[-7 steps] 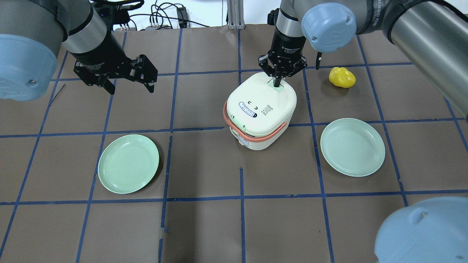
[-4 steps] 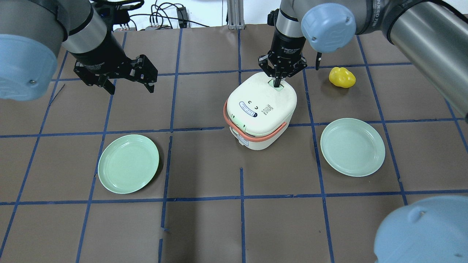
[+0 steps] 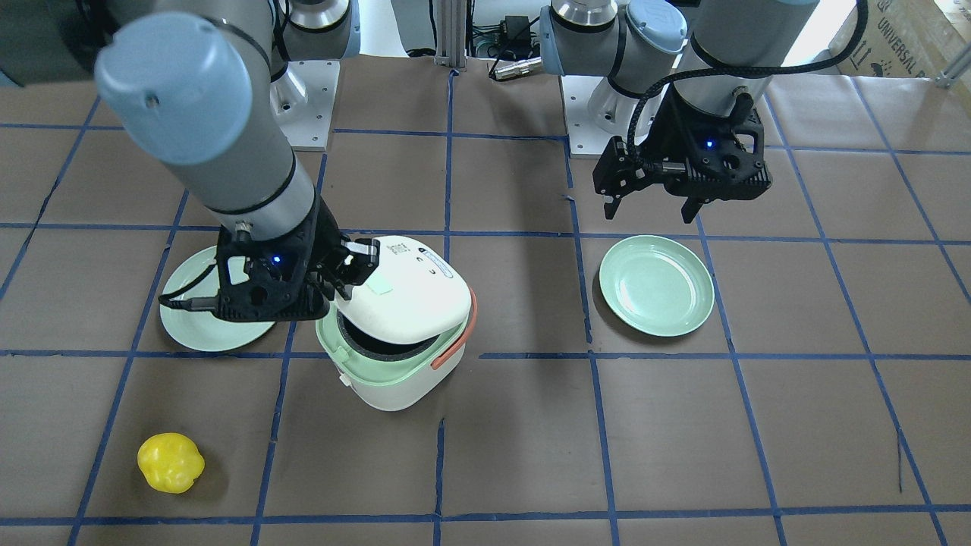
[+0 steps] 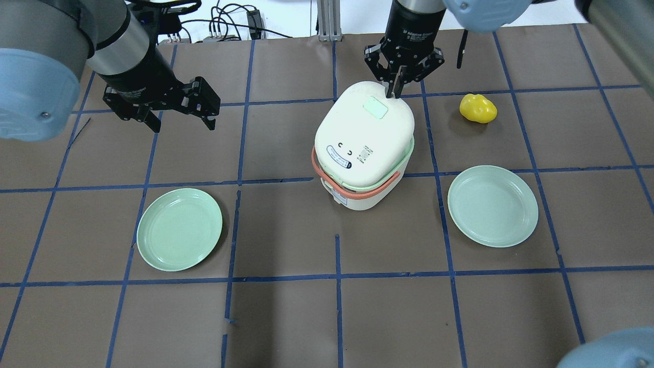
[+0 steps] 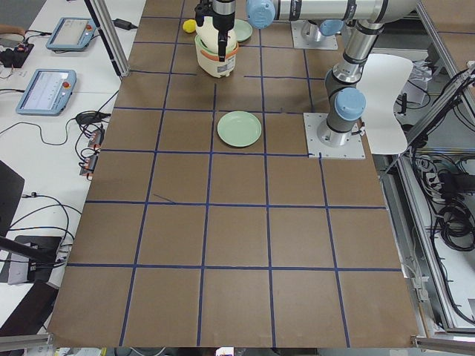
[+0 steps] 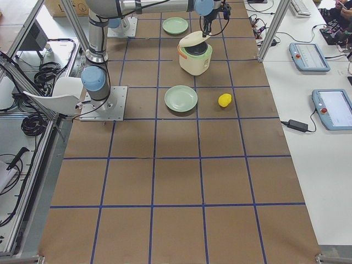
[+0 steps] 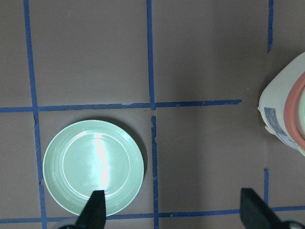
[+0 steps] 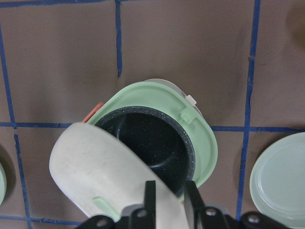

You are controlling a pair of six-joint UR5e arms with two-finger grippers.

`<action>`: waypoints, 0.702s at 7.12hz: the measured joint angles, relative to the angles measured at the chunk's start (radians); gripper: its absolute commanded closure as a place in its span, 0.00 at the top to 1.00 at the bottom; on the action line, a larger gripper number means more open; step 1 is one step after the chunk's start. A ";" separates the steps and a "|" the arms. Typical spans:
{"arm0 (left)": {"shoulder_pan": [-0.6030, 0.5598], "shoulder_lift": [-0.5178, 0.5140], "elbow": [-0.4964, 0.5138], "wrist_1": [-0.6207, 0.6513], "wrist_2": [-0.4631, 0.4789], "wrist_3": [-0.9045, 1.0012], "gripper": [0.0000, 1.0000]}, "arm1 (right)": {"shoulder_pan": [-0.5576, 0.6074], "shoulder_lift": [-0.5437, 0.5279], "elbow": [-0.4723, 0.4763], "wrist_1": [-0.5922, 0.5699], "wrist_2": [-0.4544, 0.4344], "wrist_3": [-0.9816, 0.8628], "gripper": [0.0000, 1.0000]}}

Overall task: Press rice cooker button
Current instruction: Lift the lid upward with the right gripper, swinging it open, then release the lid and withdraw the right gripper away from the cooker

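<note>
The cream rice cooker with an orange handle stands at mid table. Its lid is tilted up and open, with the pale green button on top. The front-facing view shows the dark inner pot under the raised lid. My right gripper is shut, just above and beyond the lid's far edge, apart from the button. The right wrist view looks down past its fingers into the open pot. My left gripper is open and empty, hovering at the far left.
A green plate lies front left and another front right of the cooker. A yellow pepper-like toy lies right of the right gripper. The left wrist view shows the left plate and the cooker's side.
The right gripper, which was pressing down on the lid's button, has lifted up and back. The cooker's lid has sprung open. The left arm has not moved.
</note>
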 measured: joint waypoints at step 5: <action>0.000 0.000 0.000 0.000 0.000 0.000 1.00 | -0.068 -0.049 -0.041 0.050 -0.035 -0.081 0.91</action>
